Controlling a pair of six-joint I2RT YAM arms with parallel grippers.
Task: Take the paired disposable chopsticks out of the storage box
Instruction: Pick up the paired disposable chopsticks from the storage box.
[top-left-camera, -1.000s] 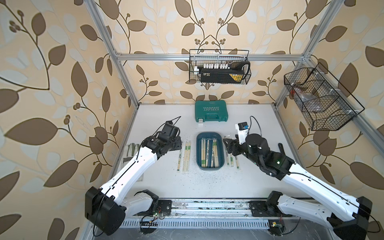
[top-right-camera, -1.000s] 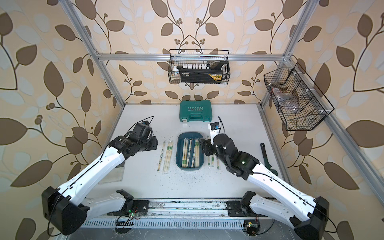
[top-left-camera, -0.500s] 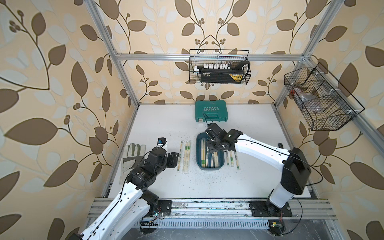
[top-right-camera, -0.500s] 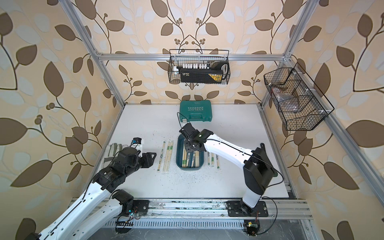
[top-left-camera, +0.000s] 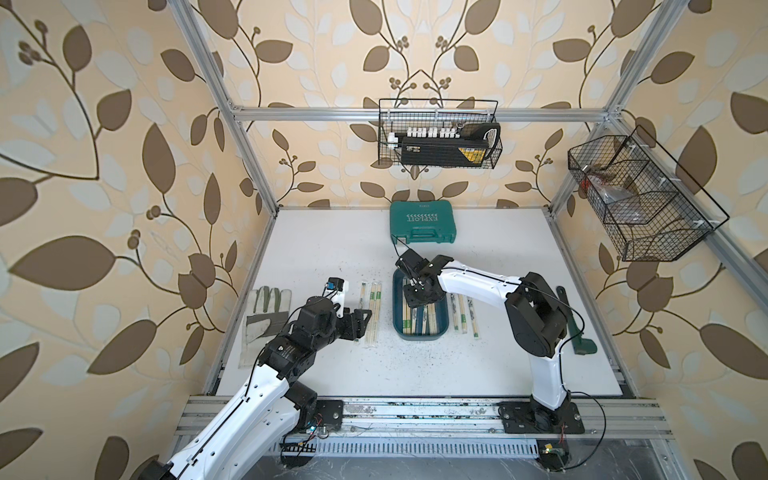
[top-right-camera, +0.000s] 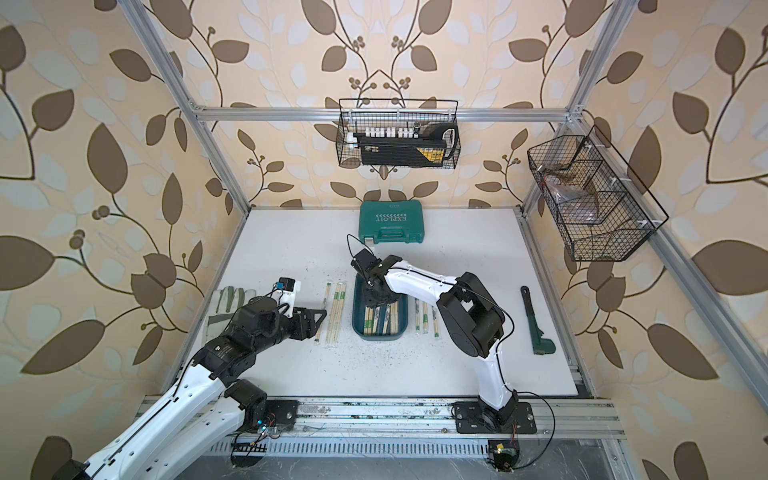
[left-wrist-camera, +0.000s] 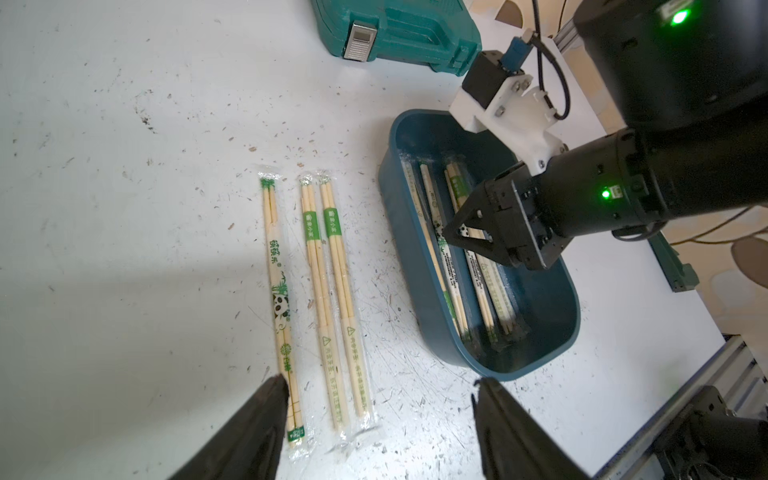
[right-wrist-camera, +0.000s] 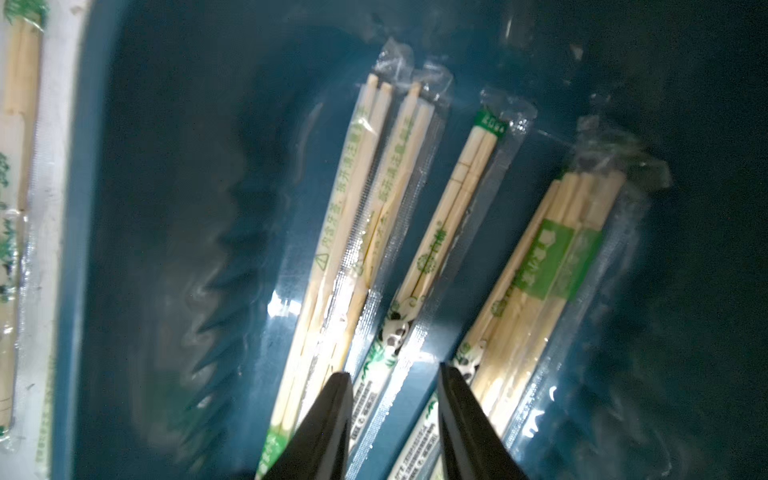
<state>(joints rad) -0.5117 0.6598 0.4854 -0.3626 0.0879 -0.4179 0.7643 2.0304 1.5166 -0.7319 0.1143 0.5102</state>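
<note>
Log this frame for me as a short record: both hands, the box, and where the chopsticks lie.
left hand: open, empty, above the table near the left row
right hand: inside the storage box, jaws part open astride one wrapped pair
box contents: several other pairs
left row: three pairs on the table
right row: three pairs on the table
behind box: green tool case

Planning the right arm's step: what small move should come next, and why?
Probably close the right gripper: its jaws stand apart astride a panda-print chopstick pair lying in the storage box, so pinching it would let the arm lift it out.
</note>
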